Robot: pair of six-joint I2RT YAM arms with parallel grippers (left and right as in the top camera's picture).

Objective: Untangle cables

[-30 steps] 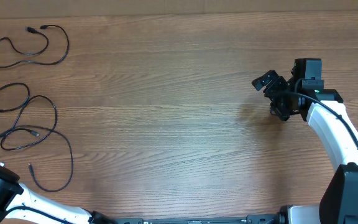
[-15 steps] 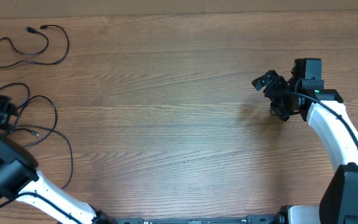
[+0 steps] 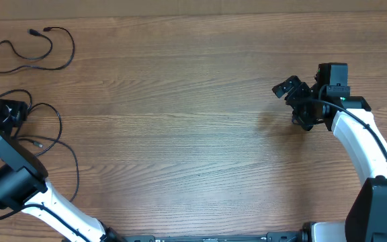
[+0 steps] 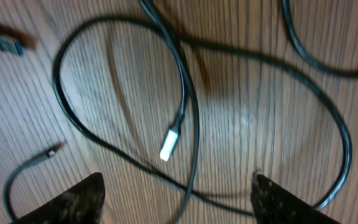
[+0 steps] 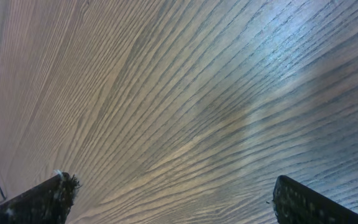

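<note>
At the left edge of the bench [image 3: 193, 148] we see the cables [image 3: 60, 121]: thin black cords lying in overlapping loops, with one strand trailing toward the near side. A single cable [image 3: 50, 46] lies apart from them in the far left corner, curled into its own loose loop with both plugs close together at its far end.

The left tool [image 3: 9, 111] hangs over the far part of the tangle. From the left wrist view, the left tool [image 4: 179, 205] has its fingers [image 4: 73, 199] spread wide apart, with nothing between them. Below it the cables [image 4: 184, 81] cross one another on the wood. A silver-tipped plug [image 4: 169, 142] lies inside one loop, and a blue plug [image 4: 2, 40] shows, blurred, at the upper left of that view. We cannot tell whether the fingers touch any cord.

The right tool [image 3: 293, 102] sits well apart, at the right side of the bench, away from every cable. In the right wrist view, the right tool [image 5: 176, 208] also stands apart, with only bare wood grain below it.
</note>
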